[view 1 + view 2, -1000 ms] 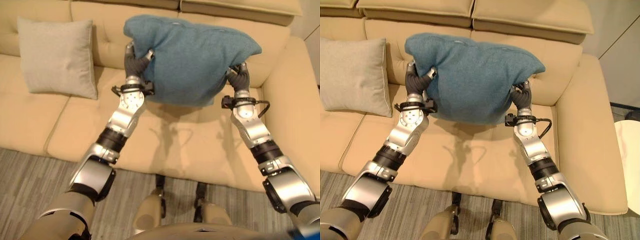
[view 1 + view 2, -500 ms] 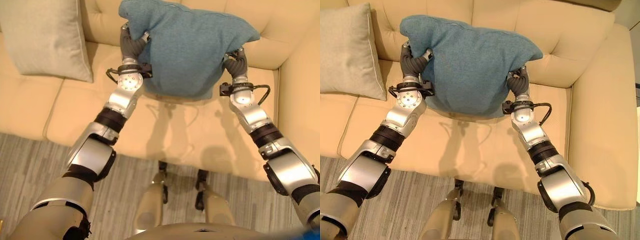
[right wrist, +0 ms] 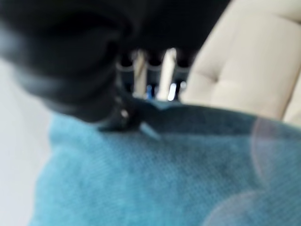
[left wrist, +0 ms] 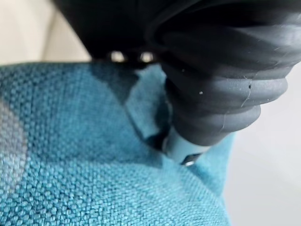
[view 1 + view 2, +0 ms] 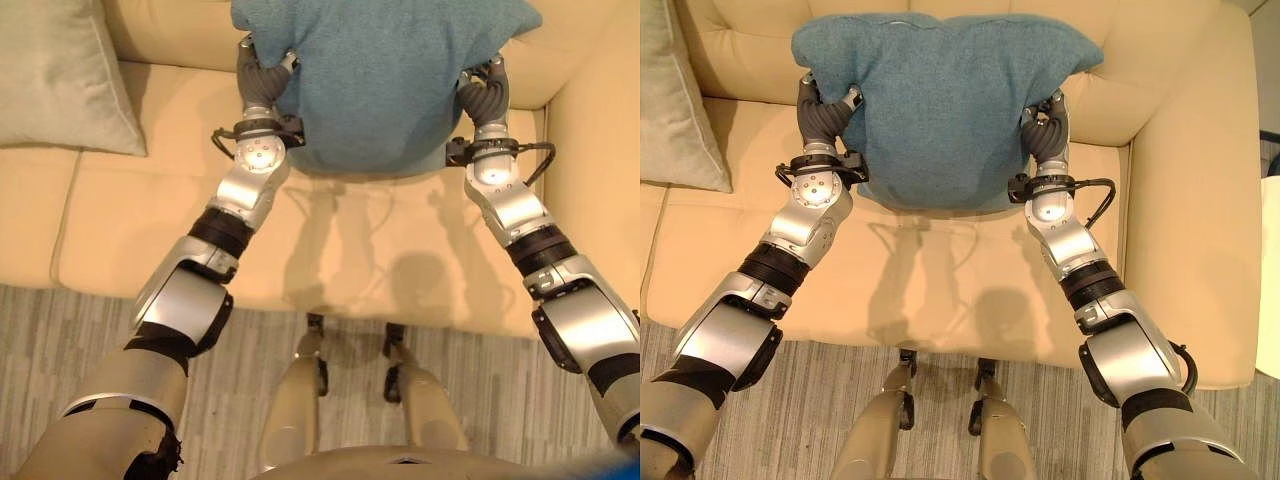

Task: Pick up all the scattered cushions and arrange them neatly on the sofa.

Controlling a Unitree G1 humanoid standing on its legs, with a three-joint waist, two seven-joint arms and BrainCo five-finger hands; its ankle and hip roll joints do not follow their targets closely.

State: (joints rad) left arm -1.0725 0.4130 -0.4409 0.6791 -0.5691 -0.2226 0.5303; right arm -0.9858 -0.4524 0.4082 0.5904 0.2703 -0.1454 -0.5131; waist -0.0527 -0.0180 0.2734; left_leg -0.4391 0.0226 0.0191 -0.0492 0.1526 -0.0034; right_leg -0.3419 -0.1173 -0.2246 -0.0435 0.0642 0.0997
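Robot hands (image 5: 824, 110) — teal cushion (image 5: 940, 110) seemingly lower

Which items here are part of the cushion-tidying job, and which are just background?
Part of the job:
- teal cushion, gripped at its sides by the left hand and right hand, against the sofa back
- beige cushion, leaning on the sofa to the robot's left
- sofa

Just background:
- grey striped carpet in front of the sofa
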